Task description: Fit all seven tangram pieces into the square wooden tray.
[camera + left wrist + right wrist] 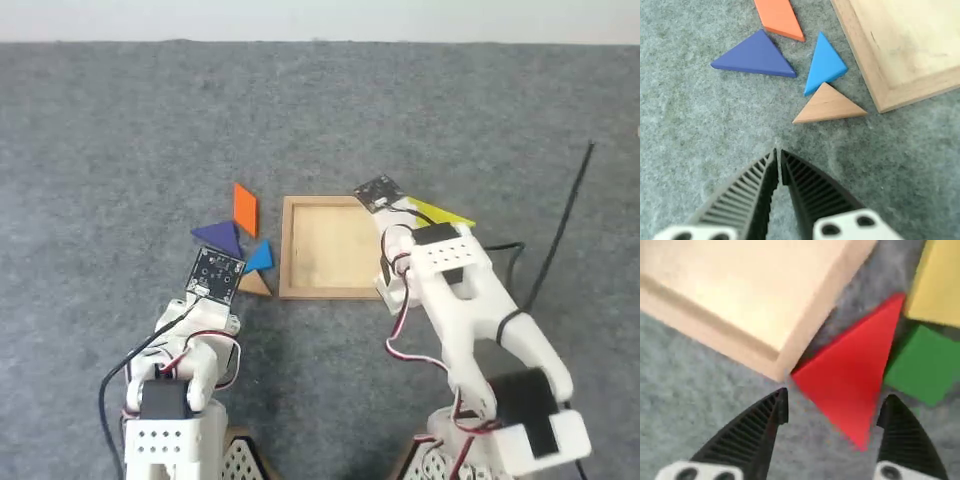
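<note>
The tray sat in the middle of the high view, bare inside, with none of the seven pieces in it. The red triangle lay on the carpet just outside the tray's right rim, one corner against the wood and the green square touching its far edge, the yellow piece beyond. My right gripper hung spread wide, its jaws either side of the triangle's pointed end. I judged that grip poor: closing on a taper would squeeze the piece out, so I wanted to settle further in over the wider part, pinch flat edges, then lift clear of the rim. The left gripper was pressed together near the tan triangle, left of the tray.
</note>
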Robot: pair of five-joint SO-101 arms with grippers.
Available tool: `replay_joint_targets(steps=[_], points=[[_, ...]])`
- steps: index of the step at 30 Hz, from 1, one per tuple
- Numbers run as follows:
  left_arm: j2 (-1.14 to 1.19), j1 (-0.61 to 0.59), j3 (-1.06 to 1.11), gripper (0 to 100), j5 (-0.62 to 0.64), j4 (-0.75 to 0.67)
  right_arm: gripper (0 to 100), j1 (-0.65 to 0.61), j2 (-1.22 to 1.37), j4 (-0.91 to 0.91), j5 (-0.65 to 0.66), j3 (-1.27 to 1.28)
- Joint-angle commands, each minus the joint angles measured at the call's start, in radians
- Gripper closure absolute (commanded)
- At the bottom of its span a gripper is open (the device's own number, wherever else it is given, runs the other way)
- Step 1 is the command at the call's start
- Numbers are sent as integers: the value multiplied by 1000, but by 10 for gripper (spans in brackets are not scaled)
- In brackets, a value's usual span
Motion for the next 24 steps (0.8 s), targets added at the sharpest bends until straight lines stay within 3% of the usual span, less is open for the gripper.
replay_joint_targets(steps=[1,7,24], points=[[-17,-2,-7,987,2,5,701,-4,18,-18,-77,-55],[-17,-2,-7,987,2,5,700,21,68,-56,-83,-69],[-17,-2,-7,987,2,5,700,-24,188,-90,-259,-190]])
